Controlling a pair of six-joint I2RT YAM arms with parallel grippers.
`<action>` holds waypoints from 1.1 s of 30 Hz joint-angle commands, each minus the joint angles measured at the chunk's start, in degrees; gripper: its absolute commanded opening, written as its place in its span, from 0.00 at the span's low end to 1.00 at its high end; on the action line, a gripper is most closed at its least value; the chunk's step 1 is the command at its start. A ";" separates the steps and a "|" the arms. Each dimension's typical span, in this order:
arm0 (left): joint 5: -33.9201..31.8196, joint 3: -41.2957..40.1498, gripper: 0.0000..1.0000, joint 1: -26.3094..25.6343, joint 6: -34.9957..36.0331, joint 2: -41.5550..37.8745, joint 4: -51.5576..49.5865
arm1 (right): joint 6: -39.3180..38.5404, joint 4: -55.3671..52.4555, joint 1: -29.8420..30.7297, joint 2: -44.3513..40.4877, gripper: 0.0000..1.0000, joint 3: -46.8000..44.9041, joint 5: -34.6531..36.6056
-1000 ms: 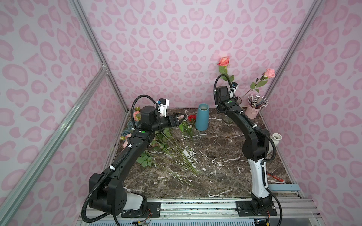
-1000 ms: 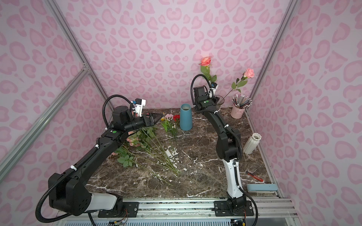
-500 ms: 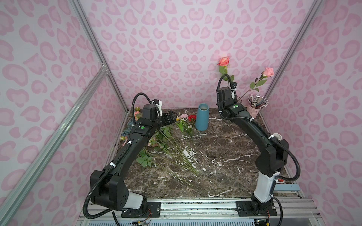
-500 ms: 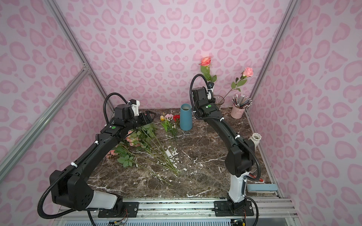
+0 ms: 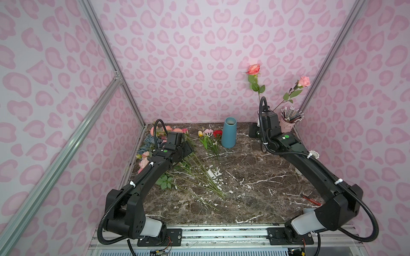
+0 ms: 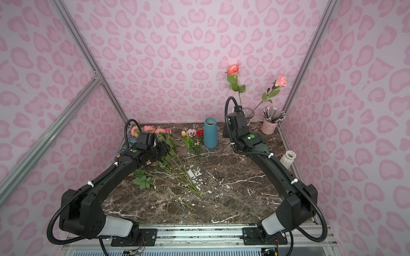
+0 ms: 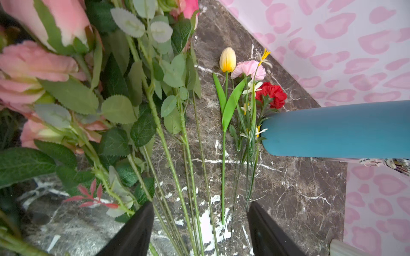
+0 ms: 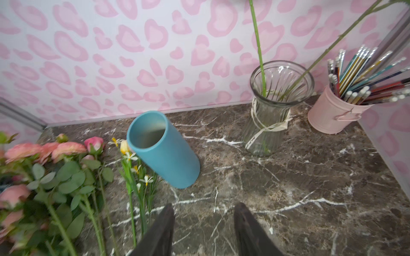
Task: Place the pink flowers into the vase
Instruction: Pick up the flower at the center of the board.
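Left wrist: left claw (image 7: 199, 206) apparently astride pink flowers (image 7: 33, 64)

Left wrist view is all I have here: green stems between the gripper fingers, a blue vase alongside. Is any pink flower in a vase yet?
Observer: Yes. A glass vase by the back wall holds a salmon rose and a pink rose.
Operator: And the blue one?
Observer: The blue vase stands upright, and the right wrist view shows no stems at its mouth.
Operator: Where is the other arm?
Observer: The right gripper is near both vases. It is open, holds nothing, and has only bare table below it.
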 commanded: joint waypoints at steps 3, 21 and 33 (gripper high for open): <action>-4.95 -0.85 0.53 -1.36 -6.26 0.31 1.51 | 0.50 0.86 -0.13 -6.40 0.49 -4.43 -8.82; -10.05 -0.99 0.40 -1.19 -16.51 7.59 2.03 | 1.79 0.29 -2.56 -13.11 0.49 -11.89 -13.91; -10.58 -1.04 0.39 -0.77 -18.28 11.53 2.20 | 1.70 1.21 -4.06 -13.79 0.49 -14.35 -16.06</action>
